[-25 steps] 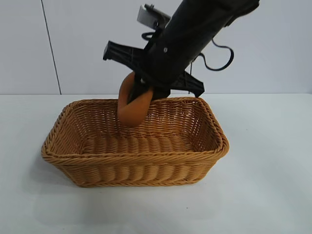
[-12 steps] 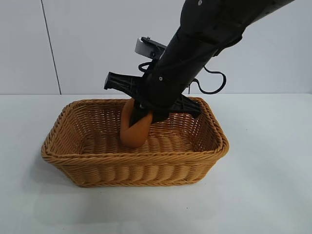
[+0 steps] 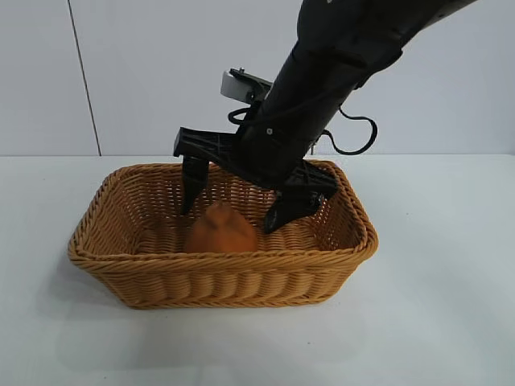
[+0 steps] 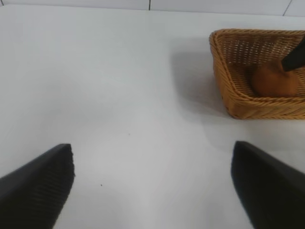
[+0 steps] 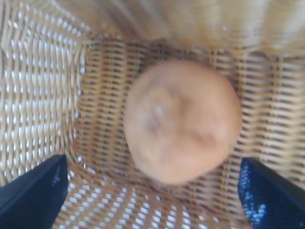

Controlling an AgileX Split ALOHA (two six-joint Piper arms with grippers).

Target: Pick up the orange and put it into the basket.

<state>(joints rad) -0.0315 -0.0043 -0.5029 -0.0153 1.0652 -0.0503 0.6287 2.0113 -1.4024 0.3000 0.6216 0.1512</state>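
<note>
The left tool (image 4: 152, 188) is parked over bare white bench (image 3: 434, 305), well off to one side of the basket (image 3: 121, 261), and its two dark fingers (image 4: 35, 183) stand far apart with nothing between them. In its wrist view the basket sits some way off, across an open stretch of bench, with the orange (image 4: 274, 80) showing over the near rim.

The basket is a rectangular wicker one with sloping walls and a braided rim, set on the bench in the middle of the exterior view. The orange (image 3: 220, 229) lies on its woven floor, toward the near long wall, knob end up and free of any grip.

The right tool (image 3: 237, 211) hangs inside the basket directly above the fruit, pointing steeply down from a black arm that comes in from the upper right. Its jaws are spread wide: one finger (image 3: 191, 183) stands left of the orange near the far wall, and the other (image 3: 290, 209) to its right, neither one touching it. The right wrist view looks straight down on the orange (image 5: 183, 121) lying on the weave, with one dark fingertip (image 5: 31, 195) at each lower corner, clear of the fruit on both sides, and the basket's walls (image 5: 33, 86) rising around it.
</note>
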